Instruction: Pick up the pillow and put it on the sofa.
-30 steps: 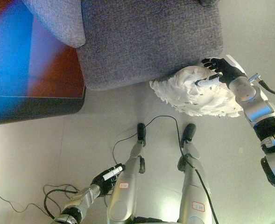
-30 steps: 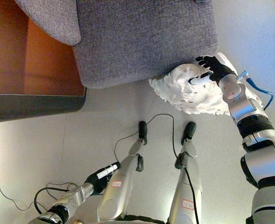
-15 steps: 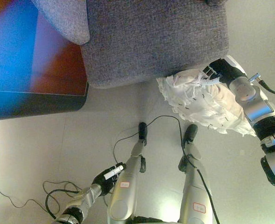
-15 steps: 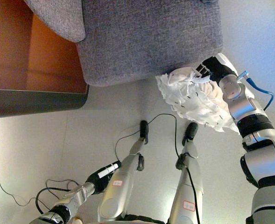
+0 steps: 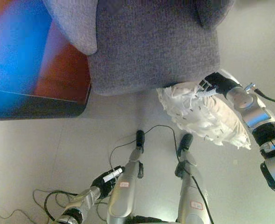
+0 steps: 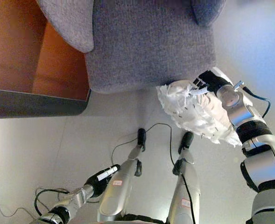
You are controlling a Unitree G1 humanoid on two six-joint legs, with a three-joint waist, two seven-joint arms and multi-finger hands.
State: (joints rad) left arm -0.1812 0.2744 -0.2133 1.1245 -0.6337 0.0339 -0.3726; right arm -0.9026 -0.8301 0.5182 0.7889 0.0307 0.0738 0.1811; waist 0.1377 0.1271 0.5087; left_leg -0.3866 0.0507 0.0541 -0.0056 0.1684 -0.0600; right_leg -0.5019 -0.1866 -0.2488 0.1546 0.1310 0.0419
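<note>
Right hand (image 5: 215,85), at about 2 o'clock in the view: dark fingers curled into the top edge of the white, ruffled, feathery pillow (image 5: 202,114), pinching the fabric. The pillow hangs off that grip, draping from the hand toward 4 o'clock, alongside the silver-grey right forearm. Its upper end sits just at the front edge of the grey woven-fabric sofa seat (image 5: 156,44); whether it touches the edge cannot be told. The rest hangs over the pale smooth floor (image 5: 44,140).

Sofa fills the 12 o'clock area, with a rounded grey cushion or armrest (image 5: 76,23) at 11 o'clock. A dark-rimmed brown-orange piece of furniture (image 6: 30,74) lies at 9 to 10 o'clock, beside the sofa.

Left hand (image 5: 107,179), at 7 o'clock, low: fingers spread, holding nothing, well apart from the pillow.
</note>
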